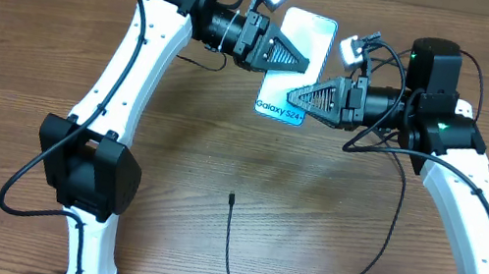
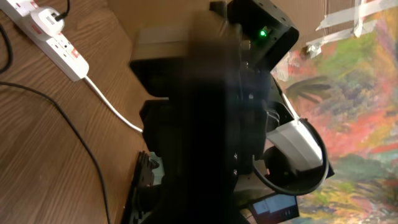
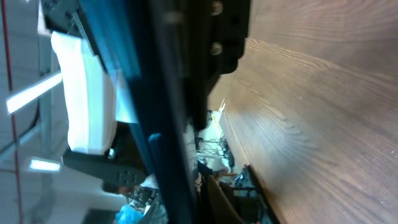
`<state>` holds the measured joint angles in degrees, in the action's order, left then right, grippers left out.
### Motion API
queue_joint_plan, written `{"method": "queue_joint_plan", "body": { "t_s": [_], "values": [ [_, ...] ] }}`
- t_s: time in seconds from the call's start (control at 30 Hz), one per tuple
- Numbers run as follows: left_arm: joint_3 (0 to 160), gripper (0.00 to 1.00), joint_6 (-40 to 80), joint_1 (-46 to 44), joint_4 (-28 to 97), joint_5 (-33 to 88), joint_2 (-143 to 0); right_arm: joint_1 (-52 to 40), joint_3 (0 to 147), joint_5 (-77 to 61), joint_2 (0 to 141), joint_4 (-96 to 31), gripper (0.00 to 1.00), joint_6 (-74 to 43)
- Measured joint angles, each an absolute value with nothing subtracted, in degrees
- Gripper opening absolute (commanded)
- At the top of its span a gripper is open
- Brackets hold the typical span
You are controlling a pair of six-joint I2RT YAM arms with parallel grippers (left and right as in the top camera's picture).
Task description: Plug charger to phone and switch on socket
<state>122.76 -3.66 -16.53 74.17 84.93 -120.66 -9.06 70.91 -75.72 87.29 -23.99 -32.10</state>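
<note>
Lying loose toward the near edge of the table (image 1: 41, 43), the charger (image 1: 229, 244) is looping from beside the right arm (image 1: 454, 192) round to mid-table, where its small plug tip (image 1: 232, 196) is resting free, well apart from the phone (image 1: 315, 44). Farther in, toward the far edge, the right gripper (image 1: 293, 95) is meeting the phone at its "Galaxy" end; whether its jaws are clamping or letting go I cannot tell, as its wrist view is showing only a dark teal slab edge-on. Just beyond it, the left gripper (image 1: 305, 63) is closing onto the opposite side of the phone and pinching it, and the phone appears to be hanging tilted above the wood between the two. The socket (image 2: 59, 45), out of the overhead view, is lying on the table in the left wrist view with a white adapter (image 2: 46, 18) seated in it and its white cord (image 2: 112, 106) trailing off. The risk, as I am judging it, is the narrow one-sided pinch on smooth glass: if the right side is releasing before the left is biting firmly, the phone may be swinging down or dropping. The cable beside the right arm may also be snagging.
</note>
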Motion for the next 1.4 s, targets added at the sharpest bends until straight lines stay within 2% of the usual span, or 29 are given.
{"method": "queue_joint_plan", "body": {
  "t_s": [0.07, 0.13, 0.2, 0.33, 0.47, 0.67, 0.87, 1.0, 1.4],
  "values": [
    [122.8, 0.04, -4.0, -16.5, 74.4, 83.3, -120.7, -9.0, 70.8, -74.5, 87.3, -23.8, 0.45, -32.6],
    [123.0, 0.04, -3.6, -16.5, 74.6, 79.8, -120.7, -8.7, 70.8, -73.6, 87.4, -23.9, 0.66, -32.8],
    [123.1, 0.04, -1.9, -16.5, 75.2, 73.4, -120.7, -8.6, 70.7, -72.9, 87.4, -24.0, 0.79, -33.1],
    [123.7, 0.04, 3.2, -16.6, 78.0, 61.6, -120.5, -8.7, 70.6, -69.2, 88.0, -26.2, 0.89, -32.5],
    [123.9, 0.04, 7.3, -16.8, 82.0, 42.3, -120.4, -8.4, 70.6, -64.2, 88.1, -34.3, 1.0, -29.3],
    [122.5, 0.04, 12.2, -17.7, 84.3, 22.3, -120.4, -8.3, 70.6, -45.6, 88.1, -50.7, 1.0, -24.8],
    [114.1, 0.04, 16.5, -22.0, 78.4, 15.1, -120.4, -8.3, 70.6, -25.4, 88.1, -61.4, 1.0, -23.3],
    [106.0, 0.04, 19.4, -25.8, 72.1, 11.4, -120.5, -8.3, 70.5, -18.9, 88.1, -61.2, 1.0, -22.9],
    [97.9, 0.06, 25.0, -31.9, 65.7, 3.0, -120.9, -8.3, 70.5, -15.4, 88.1, -58.1, 1.0, -22.4]
  ]
}}
